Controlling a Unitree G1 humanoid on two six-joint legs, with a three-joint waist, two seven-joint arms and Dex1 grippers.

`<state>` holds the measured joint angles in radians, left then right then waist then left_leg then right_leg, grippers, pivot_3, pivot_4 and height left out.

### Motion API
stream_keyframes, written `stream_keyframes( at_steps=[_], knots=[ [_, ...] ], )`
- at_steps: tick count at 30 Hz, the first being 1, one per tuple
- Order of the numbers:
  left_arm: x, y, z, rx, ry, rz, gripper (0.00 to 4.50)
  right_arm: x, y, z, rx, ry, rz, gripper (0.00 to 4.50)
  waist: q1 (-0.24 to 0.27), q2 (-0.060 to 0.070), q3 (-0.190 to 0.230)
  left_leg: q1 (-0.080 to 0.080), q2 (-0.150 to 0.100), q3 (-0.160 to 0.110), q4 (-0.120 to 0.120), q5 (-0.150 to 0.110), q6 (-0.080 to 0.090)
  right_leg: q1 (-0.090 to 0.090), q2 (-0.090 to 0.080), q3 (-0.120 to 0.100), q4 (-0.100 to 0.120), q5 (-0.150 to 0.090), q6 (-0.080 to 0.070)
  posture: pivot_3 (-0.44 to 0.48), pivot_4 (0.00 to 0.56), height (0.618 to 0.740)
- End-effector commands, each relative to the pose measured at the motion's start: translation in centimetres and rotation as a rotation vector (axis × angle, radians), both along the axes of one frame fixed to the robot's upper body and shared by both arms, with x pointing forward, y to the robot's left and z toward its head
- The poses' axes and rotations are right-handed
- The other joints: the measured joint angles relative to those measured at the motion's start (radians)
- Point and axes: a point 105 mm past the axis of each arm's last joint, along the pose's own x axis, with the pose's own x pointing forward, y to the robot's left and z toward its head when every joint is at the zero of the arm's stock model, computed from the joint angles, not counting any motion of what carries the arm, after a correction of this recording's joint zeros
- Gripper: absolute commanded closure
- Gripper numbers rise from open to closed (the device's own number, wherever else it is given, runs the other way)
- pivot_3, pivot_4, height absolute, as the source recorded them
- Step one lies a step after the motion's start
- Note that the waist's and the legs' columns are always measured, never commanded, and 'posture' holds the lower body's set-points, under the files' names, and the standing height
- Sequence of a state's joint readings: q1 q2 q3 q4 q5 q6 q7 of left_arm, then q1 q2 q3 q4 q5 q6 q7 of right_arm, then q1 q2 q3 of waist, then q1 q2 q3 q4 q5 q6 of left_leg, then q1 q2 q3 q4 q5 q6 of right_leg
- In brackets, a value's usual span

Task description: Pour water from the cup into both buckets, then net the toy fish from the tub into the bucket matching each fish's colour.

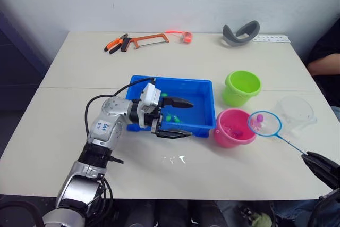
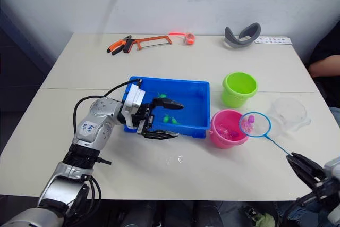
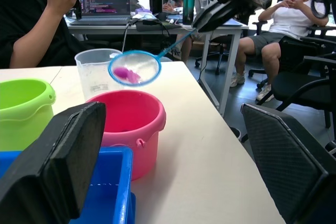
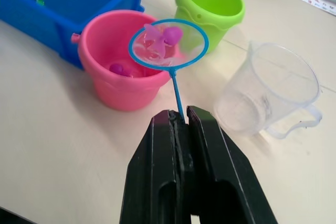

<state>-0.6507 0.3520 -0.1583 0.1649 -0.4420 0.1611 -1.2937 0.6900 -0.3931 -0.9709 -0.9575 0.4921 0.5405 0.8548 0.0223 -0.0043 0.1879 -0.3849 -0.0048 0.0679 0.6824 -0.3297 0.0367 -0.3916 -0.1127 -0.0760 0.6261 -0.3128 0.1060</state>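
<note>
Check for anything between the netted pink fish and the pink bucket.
Nothing visible: the net, held by the right gripper, hangs at the pink bucket rim with the pink fish inside, and the bucket's mouth is open.

Ahead of our right gripper the net hangs over the pink bucket; the cup crowds just beside, the green bucket beyond, bare table beneath.

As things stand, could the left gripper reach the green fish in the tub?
Probably yes: the left gripper hangs open over the blue tub, with the green fish below its fingers and nothing covering them.
</note>
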Motion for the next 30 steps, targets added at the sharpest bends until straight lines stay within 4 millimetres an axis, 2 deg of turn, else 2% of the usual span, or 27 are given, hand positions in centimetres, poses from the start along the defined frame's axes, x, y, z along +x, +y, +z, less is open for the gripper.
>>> stream_keyframes(
  at_steps=[1,8,17,24,30],
  knots=[
    [-0.1,-0.4,0.2,-0.01,-0.028,-0.003,0.03,0.4,1.5,0.9,-0.202,-0.091,0.044,4.5,0.001,0.0,0.0,0.0,0.0,0.0,0.0,0.0,0.0,0.0,-0.001,0.0,0.0,0.0,0.0,0.0,0.15,0.74],
    [0.0,-0.6,0.1,-0.009,-0.03,0.006,0.03,1.0,0.9,0.5,-0.462,-0.172,0.053,4.5,0.002,0.0,0.0,0.0,-0.001,0.0,0.0,0.0,0.0,0.0,0.001,0.0,0.0,0.0,0.0,0.0,0.15,0.74],
    [0.4,-0.3,-0.4,-0.01,-0.021,0.018,0.03,1.4,-0.2,1.1,-0.797,-0.317,0.064,4.5,0.002,0.0,0.0,0.0,-0.001,0.0,0.0,0.001,-0.001,0.0,0.001,0.0,0.0,0.0,0.0,0.0,0.15,0.74],
    [0.6,0.0,-0.5,-0.016,-0.018,0.031,0.03,1.6,-0.3,1.0,-0.886,-0.38,0.047,4.5,0.002,0.0,0.0,0.0,-0.001,0.0,0.0,0.001,-0.001,0.0,0.001,0.0,0.0,0.0,0.0,0.0,0.15,0.74],
    [0.2,0.0,-0.2,-0.025,-0.019,0.036,0.03,1.9,0.9,0.3,-0.956,-0.406,0.153,4.5,0.001,0.0,0.0,0.0,-0.001,0.0,0.0,0.001,-0.001,0.0,0.001,0.0,0.0,0.0,0.0,0.0,0.15,0.74]
  ],
)
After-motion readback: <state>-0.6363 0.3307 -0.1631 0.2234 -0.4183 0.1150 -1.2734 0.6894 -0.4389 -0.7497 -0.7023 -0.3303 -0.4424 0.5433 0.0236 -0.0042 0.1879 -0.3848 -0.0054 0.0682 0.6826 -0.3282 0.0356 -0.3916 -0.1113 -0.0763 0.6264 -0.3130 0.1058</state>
